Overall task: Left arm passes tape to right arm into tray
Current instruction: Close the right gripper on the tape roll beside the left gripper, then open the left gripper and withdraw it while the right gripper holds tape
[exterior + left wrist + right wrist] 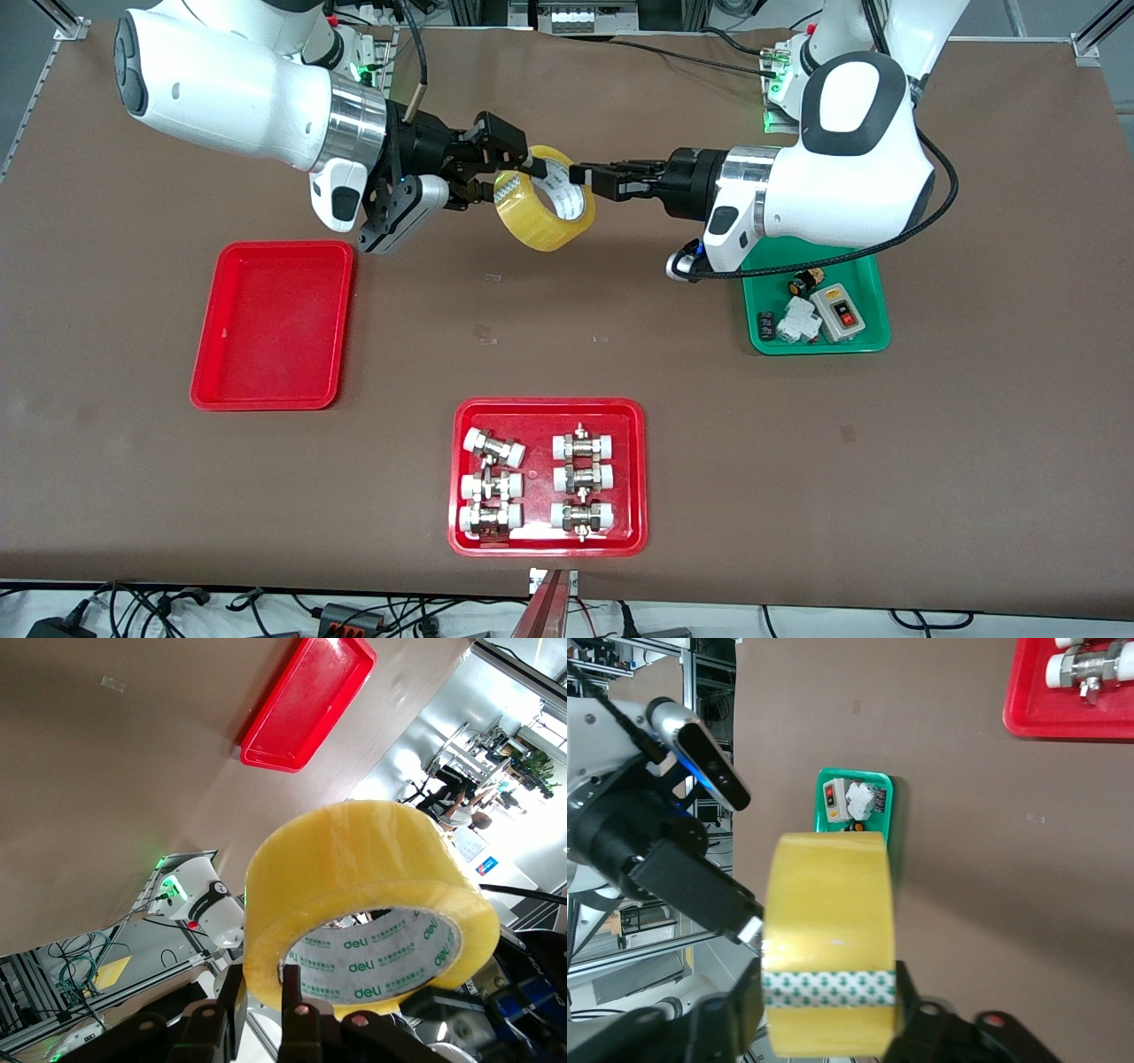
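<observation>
Left end effector pinching tape (pixel 542 213) midair, right one closing on it, red tray (pixel 273 324) bare

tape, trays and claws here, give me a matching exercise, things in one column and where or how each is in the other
Things:
1. tape
2. plain red tray
3. green tray
4. red tray of pipe fittings

Places or states:
A. nearest the front camera, mid-table
B. empty, at the left arm's end of the table
C. in the air, clamped by the left claw, the right claw closing on it
D. holds switches, under the right arm

Pairs: 1-C, 2-B, 3-D, 4-A
</observation>
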Motion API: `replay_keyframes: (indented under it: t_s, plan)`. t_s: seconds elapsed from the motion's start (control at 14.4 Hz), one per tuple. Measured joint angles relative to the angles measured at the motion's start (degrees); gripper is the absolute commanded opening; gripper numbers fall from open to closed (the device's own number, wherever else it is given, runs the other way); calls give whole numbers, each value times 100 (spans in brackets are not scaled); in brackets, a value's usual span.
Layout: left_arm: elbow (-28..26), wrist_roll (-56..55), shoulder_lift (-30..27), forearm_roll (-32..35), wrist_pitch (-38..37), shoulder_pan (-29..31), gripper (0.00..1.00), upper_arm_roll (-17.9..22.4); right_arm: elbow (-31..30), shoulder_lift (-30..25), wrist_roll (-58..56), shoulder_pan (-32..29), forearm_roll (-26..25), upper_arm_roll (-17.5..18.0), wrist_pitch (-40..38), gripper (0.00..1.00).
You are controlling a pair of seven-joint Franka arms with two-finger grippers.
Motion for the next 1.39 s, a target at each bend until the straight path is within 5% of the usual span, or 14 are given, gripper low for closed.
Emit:
replay_keyframes:
  t_s: [0.28,0.35,0.42,0.49,0.98,1.39]
  plan:
    - [2,0,4,0,-4,3,2,1,1,8,0,0,13,-1,4,26]
    - [2,0,4,0,-8,3,9,1,1,8,0,0,13,0,4,26]
    - [2,0,4,0,-17,3,36,2,1,8,0,0,13,1,4,26]
    - [3,0,4,0,-48,5,99,5,1,9,0,3,14,4,-1,26]
    - [42,0,4,36,-808,292,100,48,-9,87,0,13,12,6,0,26]
    - [773,65,-10,2278,-2550,1165,100,77,-35,555,0,-198,-12,-101,20,26]
